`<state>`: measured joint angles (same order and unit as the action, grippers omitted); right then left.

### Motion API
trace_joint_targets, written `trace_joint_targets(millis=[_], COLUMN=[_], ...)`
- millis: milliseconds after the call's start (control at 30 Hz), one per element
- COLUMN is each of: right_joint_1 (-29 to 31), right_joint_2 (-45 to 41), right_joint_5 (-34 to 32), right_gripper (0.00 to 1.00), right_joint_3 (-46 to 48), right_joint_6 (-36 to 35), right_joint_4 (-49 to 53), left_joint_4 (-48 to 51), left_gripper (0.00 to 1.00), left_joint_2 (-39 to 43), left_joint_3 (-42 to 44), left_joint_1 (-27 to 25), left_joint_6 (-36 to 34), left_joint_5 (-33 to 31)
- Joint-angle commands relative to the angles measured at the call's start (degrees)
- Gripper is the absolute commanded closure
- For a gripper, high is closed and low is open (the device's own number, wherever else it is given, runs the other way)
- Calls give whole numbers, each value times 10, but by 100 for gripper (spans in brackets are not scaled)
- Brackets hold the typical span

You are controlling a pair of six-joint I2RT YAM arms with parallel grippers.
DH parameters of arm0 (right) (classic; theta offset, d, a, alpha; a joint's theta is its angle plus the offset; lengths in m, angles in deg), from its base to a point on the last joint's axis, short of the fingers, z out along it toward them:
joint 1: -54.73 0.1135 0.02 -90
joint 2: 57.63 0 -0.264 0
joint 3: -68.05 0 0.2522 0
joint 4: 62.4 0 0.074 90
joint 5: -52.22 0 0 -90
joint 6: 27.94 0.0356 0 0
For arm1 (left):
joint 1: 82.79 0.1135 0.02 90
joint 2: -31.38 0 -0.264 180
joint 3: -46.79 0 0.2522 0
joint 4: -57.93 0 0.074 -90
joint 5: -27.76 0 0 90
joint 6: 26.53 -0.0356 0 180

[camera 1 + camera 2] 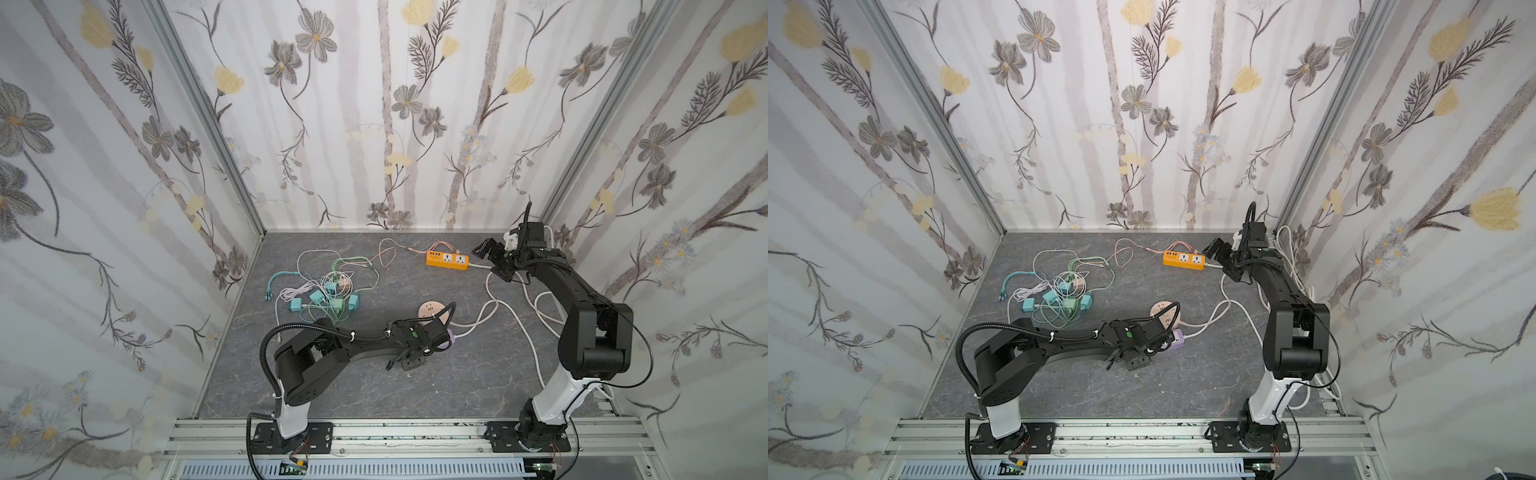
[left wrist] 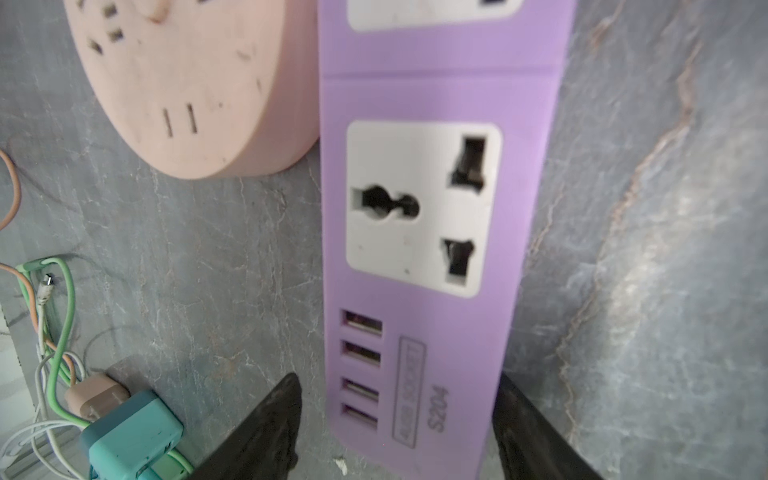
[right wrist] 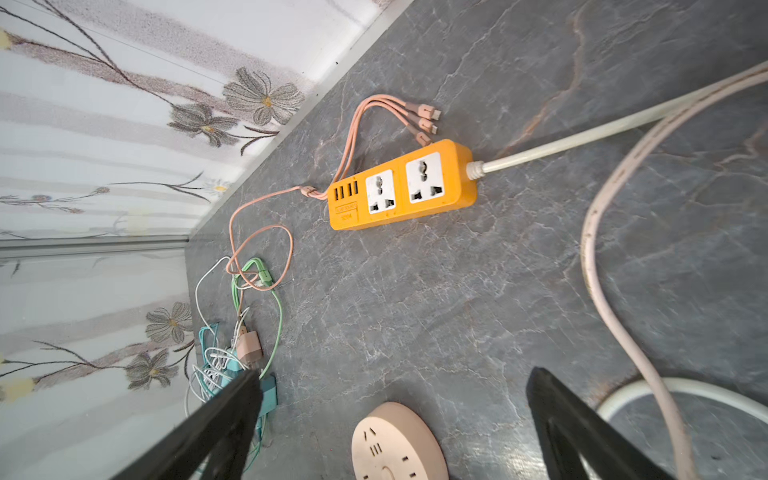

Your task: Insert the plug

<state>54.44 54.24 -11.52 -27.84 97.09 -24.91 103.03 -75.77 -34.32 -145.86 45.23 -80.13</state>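
Teal plug (image 2: 133, 432) loose near left pincer (image 2: 397, 378), released astride purple power strip (image 2: 415, 208), right pincer (image 3: 392, 376) released, empty

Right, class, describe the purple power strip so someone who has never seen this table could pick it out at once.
On the grey marbled tabletop, find the round pink socket hub near the middle. Close beside it, towards the front edge, lies the purple power strip. It is the only purple one; the similar orange power strip sits by the back wall.
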Motion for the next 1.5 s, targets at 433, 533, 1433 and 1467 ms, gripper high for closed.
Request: trace_joint_targets(millis=[433, 533, 1433, 1467], right_joint_1=[14, 13, 33, 35], right_joint_2=[184, 230, 429, 425], right_joint_5=[64, 73, 39, 41], right_gripper=[1, 1, 1, 1], right_joint_3=[-203, -252, -470, -462], right_joint_6=[125, 174, 239, 234], right_joint_4=[-32, -42, 85, 85], left_joint_4=[-52, -116, -177, -175], left_gripper=[0, 0, 0, 0], left_joint_2=[156, 181, 226, 227], left_joint_3=[21, 29, 97, 97], left_joint_1=[46, 51, 156, 158], left_joint_6=[108, 150, 349, 351], left_joint_5=[32, -8, -73, -66])
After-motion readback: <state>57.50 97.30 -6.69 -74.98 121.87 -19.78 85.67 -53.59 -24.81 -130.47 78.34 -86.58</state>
